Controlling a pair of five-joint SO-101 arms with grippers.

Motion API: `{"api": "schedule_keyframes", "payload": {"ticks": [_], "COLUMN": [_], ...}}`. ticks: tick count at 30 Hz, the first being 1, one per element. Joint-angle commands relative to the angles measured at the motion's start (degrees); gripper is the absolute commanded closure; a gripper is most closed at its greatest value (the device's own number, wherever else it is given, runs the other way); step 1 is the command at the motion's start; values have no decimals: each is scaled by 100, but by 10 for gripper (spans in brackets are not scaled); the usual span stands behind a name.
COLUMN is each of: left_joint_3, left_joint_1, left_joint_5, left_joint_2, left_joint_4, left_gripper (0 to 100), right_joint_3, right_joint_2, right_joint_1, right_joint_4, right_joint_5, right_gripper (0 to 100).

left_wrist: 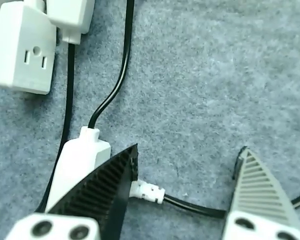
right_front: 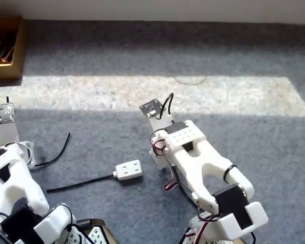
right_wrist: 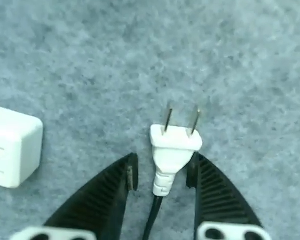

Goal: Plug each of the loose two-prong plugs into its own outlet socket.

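A white two-prong plug (right_wrist: 174, 145) lies on the grey carpet with its prongs pointing away from my right gripper (right_wrist: 162, 159). That gripper is open, its black fingers on either side of the plug's cord end, one finger close against the body. The white outlet block (right_front: 128, 170), on a black cord, sits just to one side (right_wrist: 12, 145). My left gripper (left_wrist: 189, 150) is open low over the carpet, above a black cable with a white strain relief (left_wrist: 147, 190). A white plug body (left_wrist: 80, 155) lies partly under one finger. Beyond it sits a white outlet cube (left_wrist: 22, 47).
A wooden box (right_front: 5, 48) stands at the far left corner. A loose black cable (right_front: 56, 152) curls beside the left arm (right_front: 15, 193). White parts of the arms (right_front: 96, 236) lie at the front edge. A sunlit band crosses the carpet behind the arms.
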Motion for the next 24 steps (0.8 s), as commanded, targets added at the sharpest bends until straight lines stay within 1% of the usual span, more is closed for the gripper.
{"api": "schedule_keyframes", "payload": {"ticks": [1, 6, 9, 18, 24], "left_joint_3": [-22, -22, -22, -22, -22], "left_joint_1": [-22, -22, -22, -4, -22], "left_joint_5": [53, 44, 44, 35, 35], "left_joint_2": [-75, -75, -75, -75, -75], "left_joint_4": [-53, -53, -53, -53, -44], "left_gripper": [688, 688, 688, 688, 688], "right_joint_3": [163, 233, 242, 743, 725], "right_joint_2": [-57, -66, -66, -110, -66], "right_joint_1": [154, 576, 690, 567, 532], "right_joint_4": [13, 31, 31, -31, -145], "right_joint_5": [-35, 0, 9, 9, 9], "right_gripper": [839, 839, 839, 839, 840]}}
